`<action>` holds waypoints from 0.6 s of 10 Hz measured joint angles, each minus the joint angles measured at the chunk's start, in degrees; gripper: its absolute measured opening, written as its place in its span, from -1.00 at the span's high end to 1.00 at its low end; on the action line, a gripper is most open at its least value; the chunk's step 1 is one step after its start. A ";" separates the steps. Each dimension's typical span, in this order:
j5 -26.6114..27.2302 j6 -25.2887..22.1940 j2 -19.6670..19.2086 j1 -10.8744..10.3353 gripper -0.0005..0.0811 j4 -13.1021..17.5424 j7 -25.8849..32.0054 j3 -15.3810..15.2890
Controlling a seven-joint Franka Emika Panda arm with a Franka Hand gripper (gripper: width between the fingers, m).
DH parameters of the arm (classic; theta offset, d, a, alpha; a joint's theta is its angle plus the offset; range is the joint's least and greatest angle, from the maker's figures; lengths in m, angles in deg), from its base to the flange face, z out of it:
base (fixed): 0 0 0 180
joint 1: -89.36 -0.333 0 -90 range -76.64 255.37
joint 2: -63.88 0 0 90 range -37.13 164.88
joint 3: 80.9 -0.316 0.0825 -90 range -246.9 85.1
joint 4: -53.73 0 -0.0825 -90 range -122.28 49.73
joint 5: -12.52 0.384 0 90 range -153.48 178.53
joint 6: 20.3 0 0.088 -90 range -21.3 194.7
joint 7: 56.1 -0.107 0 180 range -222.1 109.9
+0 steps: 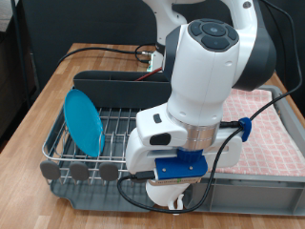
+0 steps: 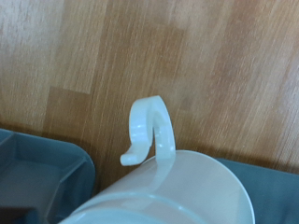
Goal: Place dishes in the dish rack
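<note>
A white robot arm fills the centre of the exterior view, its gripper (image 1: 174,197) low at the bottom centre of the frame, just in front of the dish rack (image 1: 114,134). The white mug (image 1: 170,197) shows at the arm's lower end, but whether the fingers are spread or pinching it cannot be told, since the arm's body hides them. The light-blue plate (image 1: 83,121) stands on edge in the wire rack at the left of the frame. To the right sits a grey bin (image 1: 276,181) lined with pink checked cloth (image 1: 267,129). In the wrist view, the mug (image 2: 177,191) fills the lower centre, its curved handle (image 2: 152,131) over a wooden table (image 2: 149,56).
</note>
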 joint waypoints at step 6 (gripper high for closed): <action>0.82 -11.55 0.75 0.33 -0.96 6.06 1.84 -0.57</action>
